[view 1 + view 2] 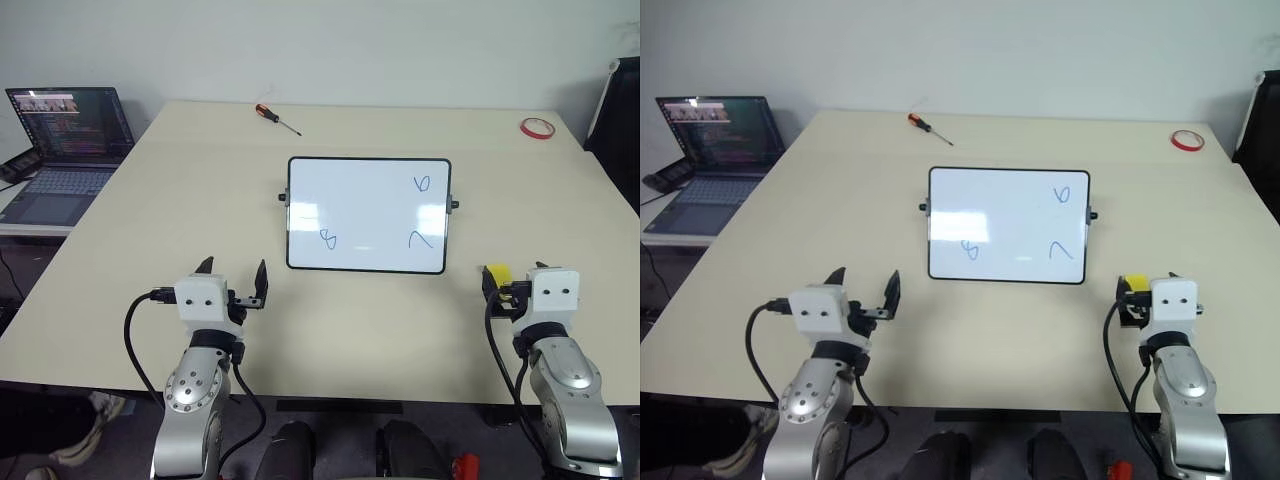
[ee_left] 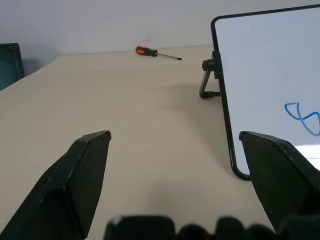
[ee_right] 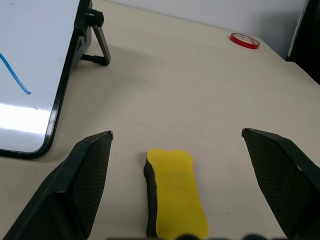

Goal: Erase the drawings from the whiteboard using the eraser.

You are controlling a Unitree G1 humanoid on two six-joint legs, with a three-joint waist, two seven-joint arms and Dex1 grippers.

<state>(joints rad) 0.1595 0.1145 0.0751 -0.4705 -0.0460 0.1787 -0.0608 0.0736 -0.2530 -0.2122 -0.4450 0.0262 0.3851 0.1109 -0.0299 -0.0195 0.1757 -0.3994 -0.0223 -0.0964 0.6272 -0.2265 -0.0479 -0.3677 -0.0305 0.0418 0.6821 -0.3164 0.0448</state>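
Here the whiteboard is standing propped near the middle of the table, carrying three blue drawings. The right gripper is hovering near the table's front right edge with fingers spread wide, the yellow eraser lying flat between them, untouched. The left gripper is likewise gaping, empty, near the front edge.
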